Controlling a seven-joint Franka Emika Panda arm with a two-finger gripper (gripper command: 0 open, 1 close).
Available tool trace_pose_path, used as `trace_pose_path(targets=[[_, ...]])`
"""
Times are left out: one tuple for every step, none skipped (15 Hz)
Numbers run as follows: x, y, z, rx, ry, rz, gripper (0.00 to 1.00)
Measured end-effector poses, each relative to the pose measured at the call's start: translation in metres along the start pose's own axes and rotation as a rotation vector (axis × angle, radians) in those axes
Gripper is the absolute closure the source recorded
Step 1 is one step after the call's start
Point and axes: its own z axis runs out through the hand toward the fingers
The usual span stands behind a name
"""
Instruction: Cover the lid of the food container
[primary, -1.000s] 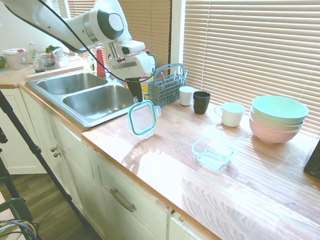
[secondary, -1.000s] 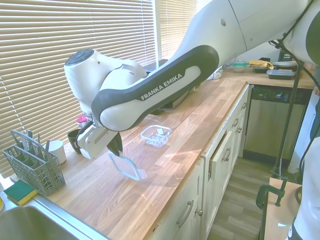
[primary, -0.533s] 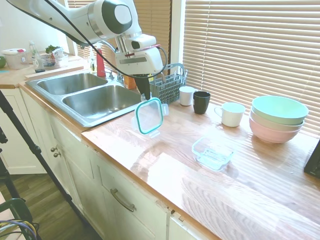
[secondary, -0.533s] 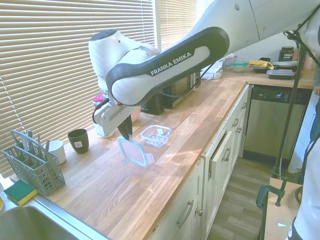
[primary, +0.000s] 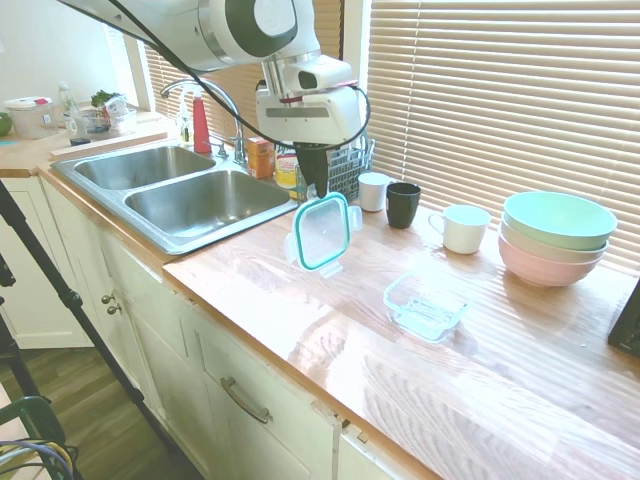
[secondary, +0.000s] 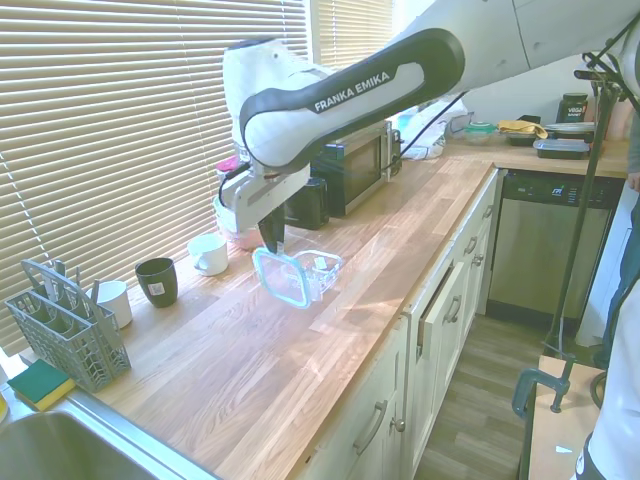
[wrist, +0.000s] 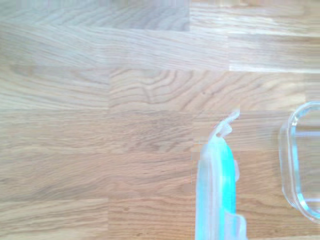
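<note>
Leftmost in the first exterior view, a steel double sink (primary: 185, 190) is sunk into the wooden counter (primary: 330, 330), with a grey cutlery caddy (primary: 345, 170) behind its right corner. Next comes the gripper (primary: 314, 187), pointing down and clenched on the top edge of the lid (primary: 322, 231), which hangs nearly upright above the counter without touching it, its teal rim facing the camera. A white cup (primary: 374, 190), a dark cup (primary: 403, 204) and a white mug (primary: 465, 228) line the window side. To the right of the lid and apart from it, the food container (primary: 425, 305) sits open on the wood. Stacked mint and pink bowls (primary: 556, 238) stand furthest right. From the second exterior view the lid (secondary: 283, 276) appears just beside the food container (secondary: 318, 272), possibly overlapping its near edge, though that angle makes it hard to judge.
</note>
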Motion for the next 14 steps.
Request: trace_pose_path(targets=[[0.004, 0.004, -0.003, 0.012, -0.014, 0.001, 1.00], [0.010, 0.009, -0.007, 0.022, -0.035, 0.000, 1.00], [0.010, 0.009, -0.007, 0.022, -0.035, 0.000, 1.00], [0.010, 0.009, -0.007, 0.022, -0.035, 0.000, 1.00], [0.010, 0.009, -0.007, 0.022, -0.035, 0.000, 1.00], [0.011, 0.010, -0.007, 0.022, -0.034, 0.002, 1.00], [0.013, 0.011, -0.007, 0.022, -0.033, 0.006, 1.00], [0.016, 0.014, -0.007, 0.022, -0.031, 0.010, 1.00], [0.019, 0.017, -0.007, 0.021, -0.031, 0.012, 1.00], [0.022, 0.020, -0.007, 0.020, -0.030, 0.014, 1.00], [0.026, 0.024, -0.006, 0.019, -0.030, 0.018, 1.00], [0.031, 0.028, -0.005, 0.018, -0.028, 0.022, 1.00], [0.039, 0.033, -0.004, 0.018, -0.027, 0.023, 1.00], [0.049, 0.038, -0.002, 0.018, -0.028, 0.024, 1.00]])
